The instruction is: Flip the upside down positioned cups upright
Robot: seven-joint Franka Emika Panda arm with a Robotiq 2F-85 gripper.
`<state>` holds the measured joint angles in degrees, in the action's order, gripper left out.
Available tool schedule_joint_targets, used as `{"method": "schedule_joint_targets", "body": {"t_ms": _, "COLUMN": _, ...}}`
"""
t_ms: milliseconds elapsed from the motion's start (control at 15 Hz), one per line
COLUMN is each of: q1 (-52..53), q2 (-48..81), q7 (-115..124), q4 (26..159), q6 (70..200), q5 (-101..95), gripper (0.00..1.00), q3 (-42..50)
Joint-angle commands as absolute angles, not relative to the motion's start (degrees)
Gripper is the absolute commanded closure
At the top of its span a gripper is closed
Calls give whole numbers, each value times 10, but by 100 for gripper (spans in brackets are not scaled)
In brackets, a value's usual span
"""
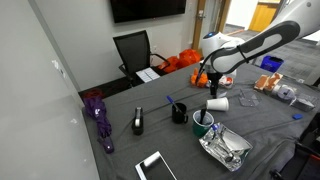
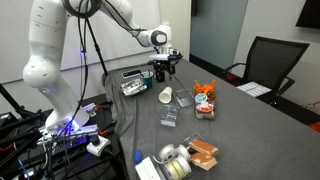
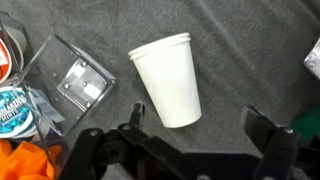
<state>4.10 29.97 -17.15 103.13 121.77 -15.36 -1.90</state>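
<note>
The white cup [image 3: 168, 80] is lying on its side on the grey tabletop [image 3: 240, 40] rather than standing, and the end effector [image 2: 163, 74] hangs right over it, jaws spread wide and empty. I'd guess it's lining up to pinch the walls.

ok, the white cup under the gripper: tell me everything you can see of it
The white cup is small, plain and handleless, slightly tapered, with a thin rim at its wider mouth. It looks like paper or foam; I cannot tell which. It lies on its side on the dark grey table, neither upright nor upside down. Only the table touches it: the open gripper hangs above it without contact, and a clear plastic box lies beside it, apart.
</note>
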Motion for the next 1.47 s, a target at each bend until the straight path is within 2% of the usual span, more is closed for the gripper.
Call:
{"method": "schedule_joint_targets", "body": {"t_ms": 0, "q1": -4, "q2": 268, "q7": -260, "q4": 1077, "q6": 1300, "q5": -99, "gripper": 0, "q3": -58}}
{"method": "schedule_joint_targets", "body": {"t_ms": 67, "q1": 21, "q2": 295, "q7": -216, "q4": 1039, "q6": 1257, "q5": -124, "gripper": 0, "q3": -38}}
{"method": "schedule_joint_targets", "body": {"t_ms": 533, "q1": 19, "q2": 294, "q7": -218, "q4": 1040, "q6": 1262, "q5": -121, "gripper": 0, "q3": -40}}
{"method": "schedule_joint_targets", "body": {"t_ms": 1000, "q1": 5, "q2": 313, "q7": -272, "q4": 1074, "q6": 1355, "q5": -186, "gripper": 0, "q3": -25}}
{"method": "schedule_joint_targets", "body": {"t_ms": 1400, "q1": -58, "q2": 337, "q7": -381, "q4": 1094, "q6": 1384, "q5": -119, "gripper": 0, "q3": -64}}
